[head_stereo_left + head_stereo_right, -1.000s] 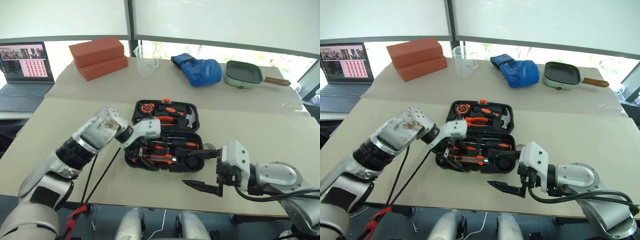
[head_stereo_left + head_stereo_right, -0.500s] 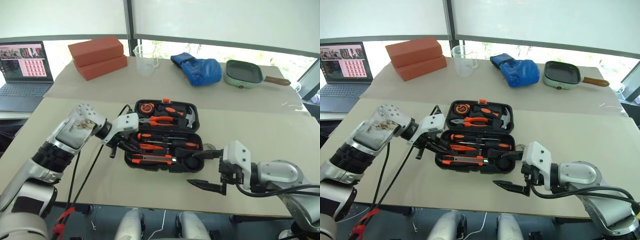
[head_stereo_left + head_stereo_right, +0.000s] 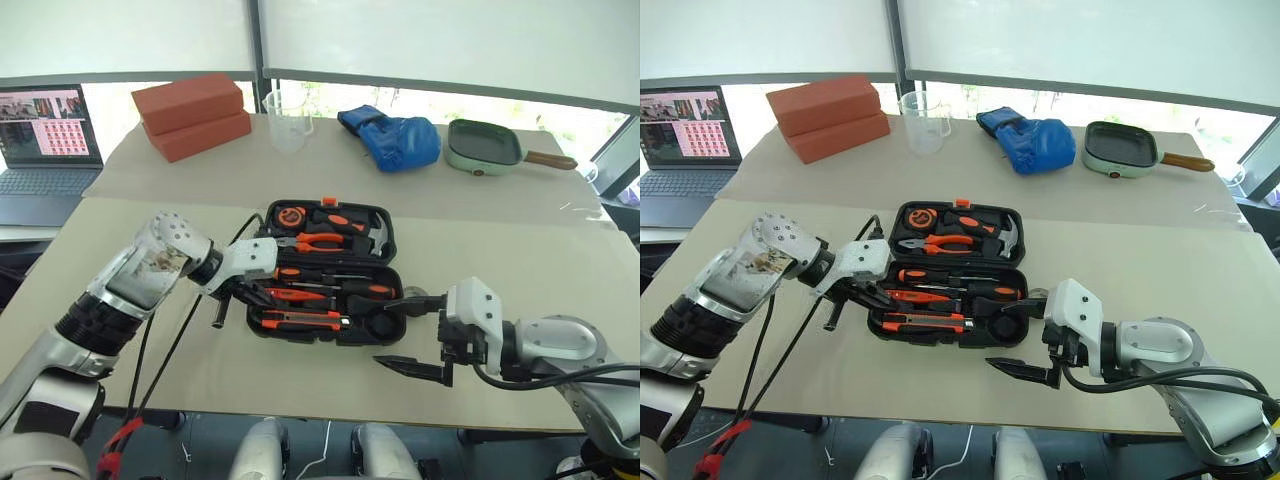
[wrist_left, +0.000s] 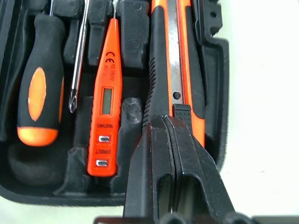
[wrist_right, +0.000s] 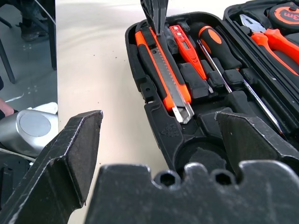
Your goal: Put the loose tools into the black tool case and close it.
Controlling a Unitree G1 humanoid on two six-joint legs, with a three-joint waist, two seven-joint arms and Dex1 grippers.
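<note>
Lying open on the beige bench (image 3: pixel 130 240), the black rounded plastic clamshell tool case (image 3: pixel 325 272) shows both halves side by side, its small orange latch (image 3: pixel 329 201) on the far rim. The near half holds two orange-and-black-handled screwdrivers (image 3: pixel 300 273), one slim orange tester pen (image 4: pixel 104 109) and one orange-and-black utility knife (image 3: pixel 298 320), each in its own moulded slot; a round dark shape in the recess (image 3: pixel 380 325) at the right end may be the tape roll, but it is hard to make out. The far half carries one pair of orange-handled pliers (image 3: pixel 318 240), one hammer (image 3: pixel 377 235) and one tape measure (image 3: pixel 292 215).

On the rear bench stand two stacked red bricks (image 3: pixel 192 114), one clear measuring cup (image 3: pixel 287 120), one blue glove (image 3: pixel 392 139) and one green pan (image 3: pixel 486 146); one laptop (image 3: pixel 42 150) is cut off at the left edge.

Angled down from the left, the left end effector (image 3: pixel 232 297) has its fingers pressed together on nothing, tips at the left end of the case just over the knife's butt. Held low at the case's right front corner, the right end effector (image 3: pixel 410 336) points left with its jaws spread wide and empty.
</note>
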